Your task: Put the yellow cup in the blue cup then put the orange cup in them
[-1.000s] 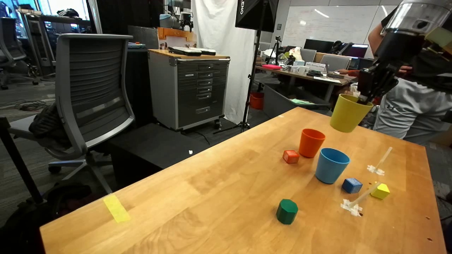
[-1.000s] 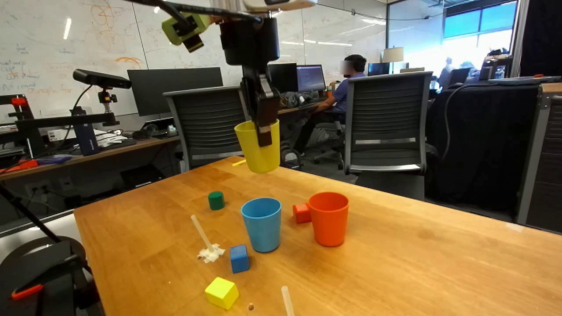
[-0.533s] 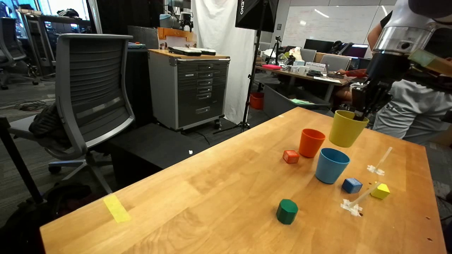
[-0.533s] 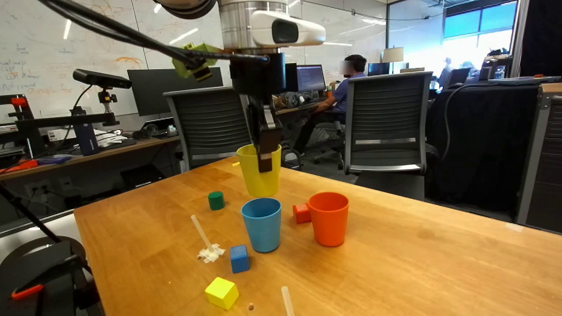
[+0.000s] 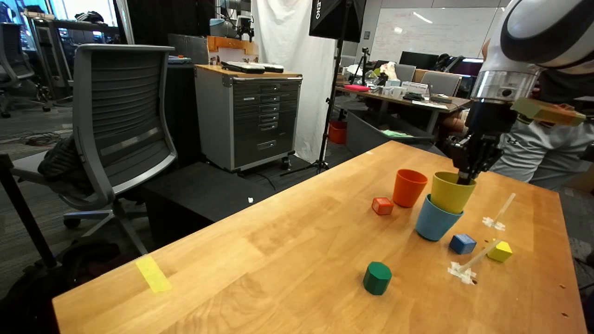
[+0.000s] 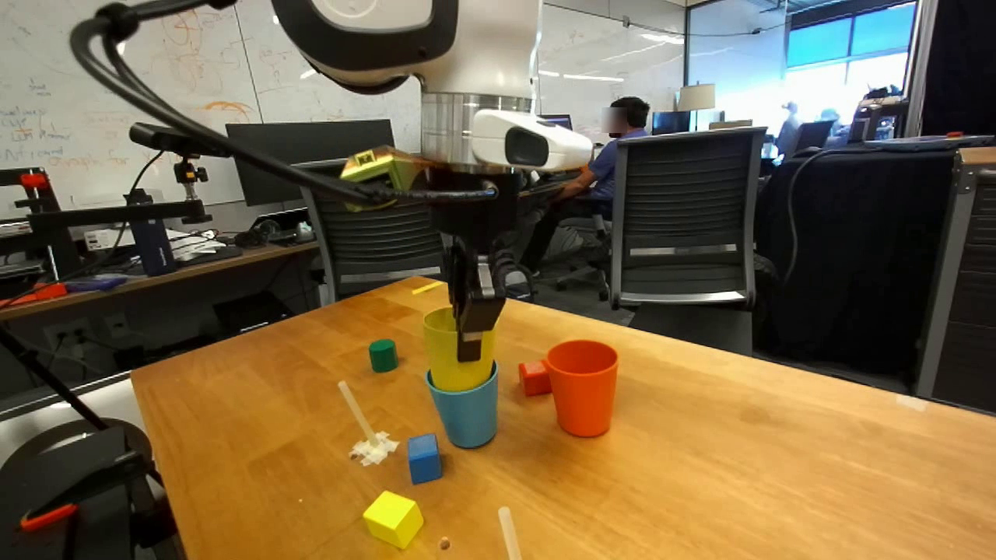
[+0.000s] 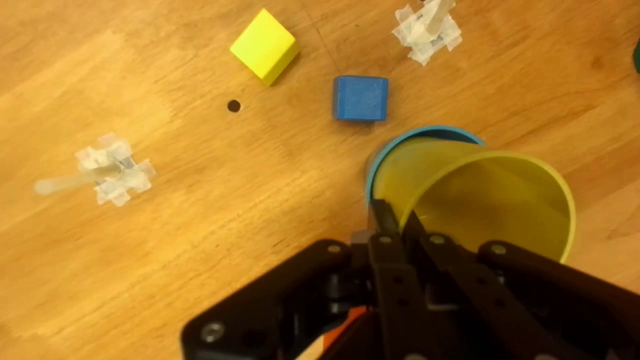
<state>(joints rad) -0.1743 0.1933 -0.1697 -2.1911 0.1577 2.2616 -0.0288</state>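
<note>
Gripper (image 7: 399,216): clamped over 1 side of the yellow cup (image 5: 448,197), at the rim.
Blue cup (image 6: 471,420): entered by the yellow cup's lower part.
Orange cup (image 6: 583,393): supported upright on the tabletop (image 6: 739,451).

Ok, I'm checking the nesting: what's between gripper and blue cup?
The yellow cup: the wrist view shows the gripper pinching its wall; both exterior views show its lower part in the blue cup.
</note>
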